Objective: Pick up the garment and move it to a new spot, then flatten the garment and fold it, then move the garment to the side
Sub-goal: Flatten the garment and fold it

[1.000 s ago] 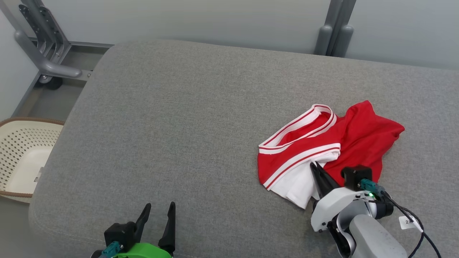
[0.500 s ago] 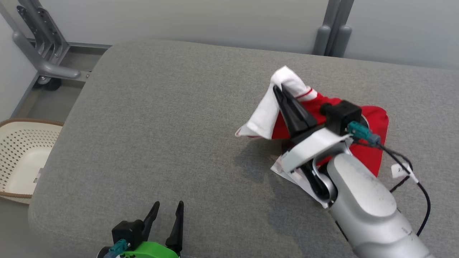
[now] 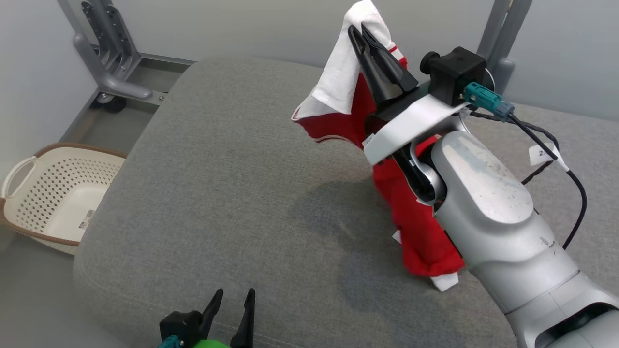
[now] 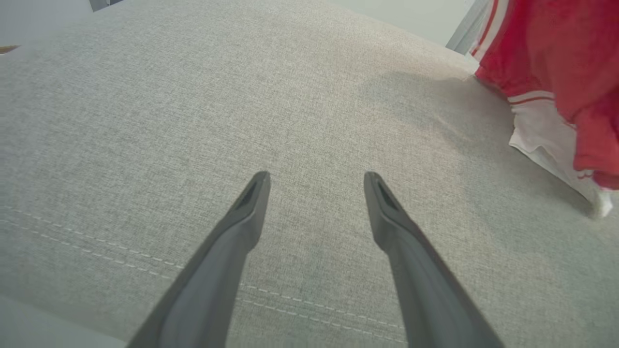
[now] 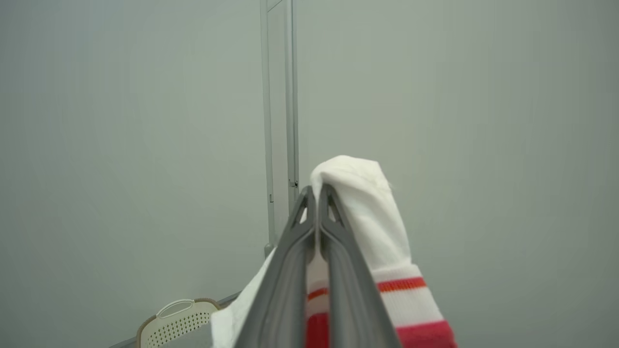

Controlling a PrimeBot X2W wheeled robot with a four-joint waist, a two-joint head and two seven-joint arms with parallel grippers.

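Red garment (image 3: 415,224), white trim (hanging, crumpled)

This looks like a bare test room or lab rather than a home: plain pale walls (image 3: 251,24), a grey metal frame (image 3: 123,89) on a castor in the corner, a fabric-padded grey table (image 3: 217,193), and a perforated cream laundry basket (image 3: 63,179) on the floor (image 3: 34,299) beside it.

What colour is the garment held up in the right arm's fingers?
The garment is red with white, red-striped trim; clearest in the head view.
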